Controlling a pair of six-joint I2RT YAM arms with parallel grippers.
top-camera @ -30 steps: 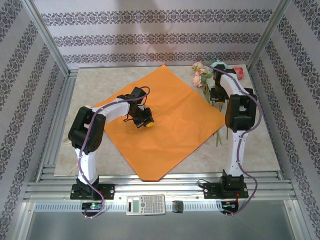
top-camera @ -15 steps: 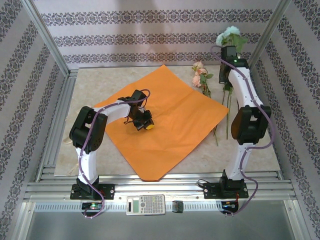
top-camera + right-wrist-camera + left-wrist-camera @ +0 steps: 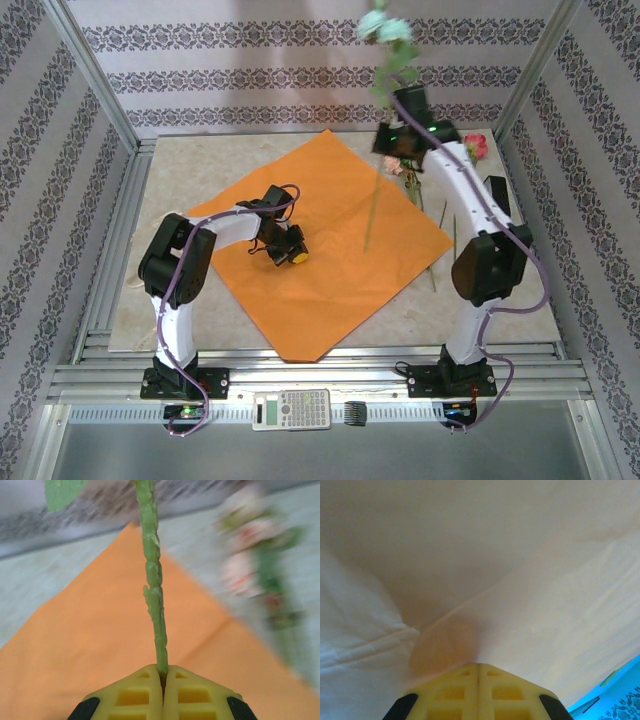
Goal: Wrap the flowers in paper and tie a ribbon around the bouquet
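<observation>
Your right gripper (image 3: 162, 672) is clamped tight on 1 ridged green flower stem (image 3: 152, 580), held high at the top view's upper centre above the creased orange paper (image 3: 330, 280). Your left gripper (image 3: 479, 666), fingers together left of centre, seems to pinch a soft pucker of that sheet.

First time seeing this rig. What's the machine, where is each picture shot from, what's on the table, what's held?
Two small robot arms are bolted at the near edge of a table, each ending in a two-finger gripper. One picture looks down from above and behind them. The other two come from cameras on the wrists, so the yellow fingers at the bottom are that arm's own. An orange paper sheet lies on the table, with loose flowers near its far right corner. The right gripper is shut on a flower stem, high above the paper. The left gripper is shut, low against the paper.
</observation>
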